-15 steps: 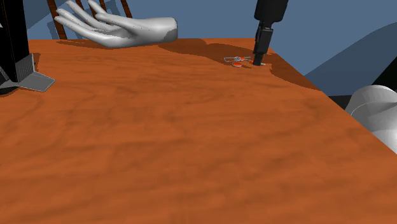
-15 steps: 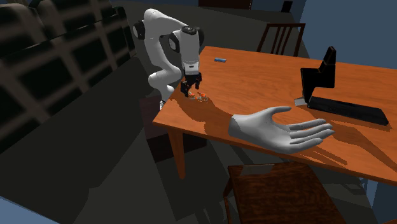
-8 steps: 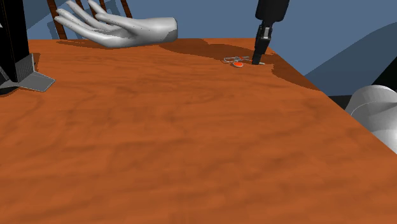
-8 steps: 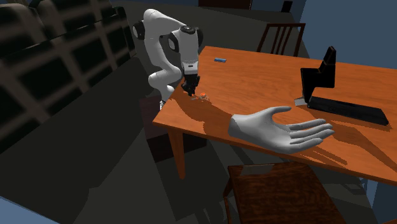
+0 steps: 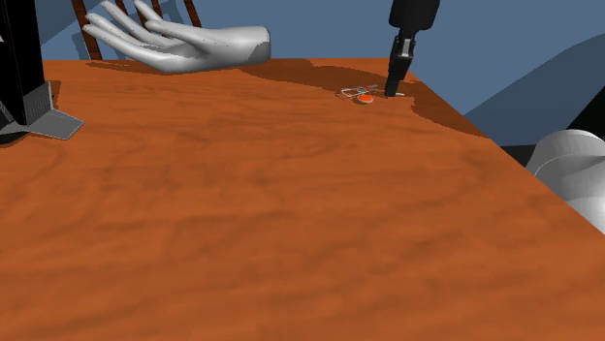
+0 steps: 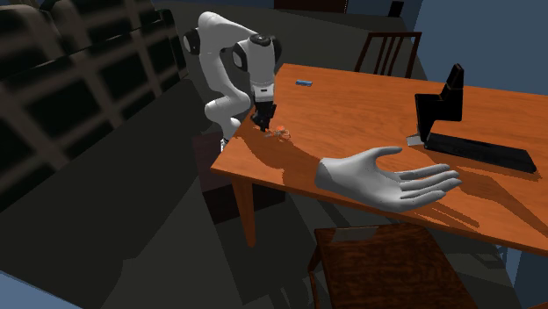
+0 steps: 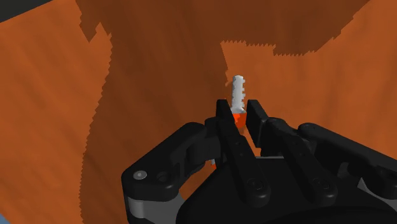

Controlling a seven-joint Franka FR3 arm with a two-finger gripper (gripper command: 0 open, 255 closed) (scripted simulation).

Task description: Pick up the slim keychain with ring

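The keychain (image 5: 361,94) is a small orange tab with grey metal rings, at the far corner of the brown table (image 5: 242,213). My black gripper (image 5: 395,93) comes straight down on the end of it nearest the table edge. In the wrist view the gripper (image 7: 239,116) is shut on the keychain: the orange part sits between the fingertips (image 7: 221,114) and a grey ridged piece (image 7: 238,92) sticks out past them. From the second exterior view the gripper (image 6: 263,125) stands near the table's corner with the keychain (image 6: 281,133) trailing beside it.
A large grey model hand (image 5: 184,44) lies at the far side of the table, in front of a wooden chair (image 6: 386,53). A black stand (image 5: 19,77) occupies the shoulder view's left. A small blue item (image 6: 304,82) lies on the table. The table edge (image 5: 456,121) runs close by the gripper.
The fingers have come together around the keychain's end. The keychain has shifted slightly on the table. The arm has barely moved.
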